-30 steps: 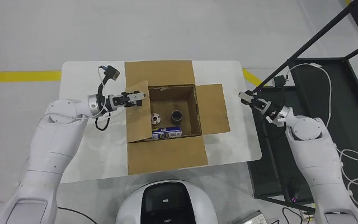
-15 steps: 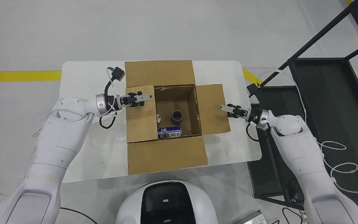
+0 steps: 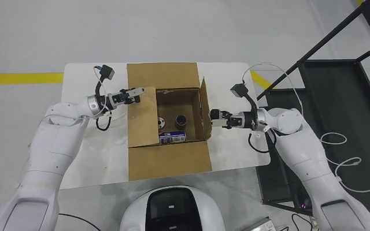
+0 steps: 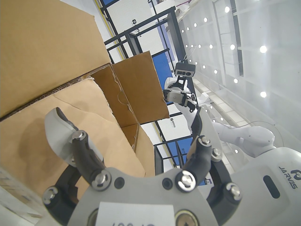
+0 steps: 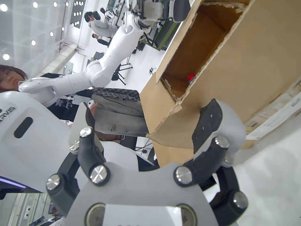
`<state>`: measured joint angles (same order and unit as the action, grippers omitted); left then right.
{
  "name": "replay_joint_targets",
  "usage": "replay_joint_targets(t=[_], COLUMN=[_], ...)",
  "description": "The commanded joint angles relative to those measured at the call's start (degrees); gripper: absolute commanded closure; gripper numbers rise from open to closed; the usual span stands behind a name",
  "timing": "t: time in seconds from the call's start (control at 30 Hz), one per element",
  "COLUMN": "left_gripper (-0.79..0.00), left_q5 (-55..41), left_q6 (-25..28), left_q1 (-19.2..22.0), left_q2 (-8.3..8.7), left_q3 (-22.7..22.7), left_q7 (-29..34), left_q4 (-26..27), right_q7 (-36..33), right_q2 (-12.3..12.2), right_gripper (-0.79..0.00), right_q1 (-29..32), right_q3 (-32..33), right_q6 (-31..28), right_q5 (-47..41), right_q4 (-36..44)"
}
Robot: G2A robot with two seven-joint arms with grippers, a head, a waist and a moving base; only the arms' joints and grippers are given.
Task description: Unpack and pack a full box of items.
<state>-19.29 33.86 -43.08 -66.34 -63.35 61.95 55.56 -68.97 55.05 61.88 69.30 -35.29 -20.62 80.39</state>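
**A:** How was that step best done?

**B:** I judged I should catch each flap by its free edge and swing the left one first, then the right.

**A:** And your fingers?

**B:** My left gripper (image 3: 134, 92) gaped wide, with the left flap (image 3: 143, 118) just beside its fingertips. My right gripper (image 3: 214, 115) gaped too. The right flap (image 5: 164, 118) had its corner between those fingers, unpinched.

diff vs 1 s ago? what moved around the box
The right gripper swung in from the table's right edge to the cardboard box's right flap, which went from flat to nearly upright. The left gripper drew back slightly at the left flap. The items inside stayed put.
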Motion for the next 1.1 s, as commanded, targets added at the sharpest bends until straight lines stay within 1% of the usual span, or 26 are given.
replay_joint_targets(t=[0.0, 0.07, 0.17, 0.23, 0.37, 0.47, 0.53, 0.63, 0.7, 0.77, 0.8, 1.07], left_gripper=[-0.785, -0.785, -0.785, -0.785, -0.785, -0.785, -0.785, -0.785, -0.785, -0.785, -0.785, -0.785], left_q5=[-1.05, -1.12, -0.57, -0.11, -0.58, -0.7, -0.01, 0.96, 4.03, 5.25, 5.59, 5.59], left_q6=[-0.34, -0.57, -0.61, -0.56, -0.12, 0.77, 2.16, 5.26, 7.77, 9.56, 10.17, 10.17], left_q1=[-0.28, -0.31, -0.36, -0.37, -0.75, -0.72, -0.24, 0.71, 1.99, 3.07, 3.64, 3.64], left_q2=[0.09, 0.3, 0.69, 0.96, 1.49, 1.84, 1.98, 2.04, 2.11, 1.94, 1.84, 1.84], left_q3=[-0.43, -0.96, -1.87, -2.56, -4.35, -5.6, -6.2, -6.41, -6.32, -5.83, -5.52, -5.52], left_q7=[-0.1, 0.26, 0.55, 0.44, -0.36, -1.16, -2.19, -2.86, -4.14, -5.2, -5.48, -5.48], left_q4=[-0.15, -0.29, -0.34, -0.25, -0.08, -0.75, -1.41, -2.91, -5.03, -7.14, -8.09, -8.09], right_q7=[0.77, 1.17, 3.56, 5.48, 7.76, 10.33, 11.05, 9.9, 8.42, 6.4, 6.2, 6.2], right_q2=[0.75, 1.5, 2.53, 3.08, 3.59, 3.31, 2.83, 1.61, 0.66, -0.4, -0.57, -0.57], right_gripper=[-0.785, -0.785, -0.785, -0.785, -0.785, -0.785, -0.785, -0.785, -0.785, -0.785, -0.785, -0.785], right_q1=[-2.14, -4.46, -7.47, -8.96, -10.46, -10.01, -8.8, -6.08, -3.44, -0.6, -0.15, -0.15], right_q3=[-3.47, -6.42, -9.54, -10.96, -11.59, -10.01, -8.11, -3.7, -0.18, 3.48, 4.07, 4.07], right_q6=[-0.53, -0.85, -1.08, -1.06, -1.11, 0.4, 1.87, 4.34, 6.27, 7.89, 8.16, 8.16], right_q5=[2.7, 5.33, 8.77, 10.83, 10.48, 10.59, 8.84, 5.28, 2.23, 1.09, 1.05, 1.05], right_q4=[-1.87, -4.13, -7.54, -8.99, -9.97, -9.91, -9.11, -7.56, -6.33, -4.97, -4.6, -4.6])
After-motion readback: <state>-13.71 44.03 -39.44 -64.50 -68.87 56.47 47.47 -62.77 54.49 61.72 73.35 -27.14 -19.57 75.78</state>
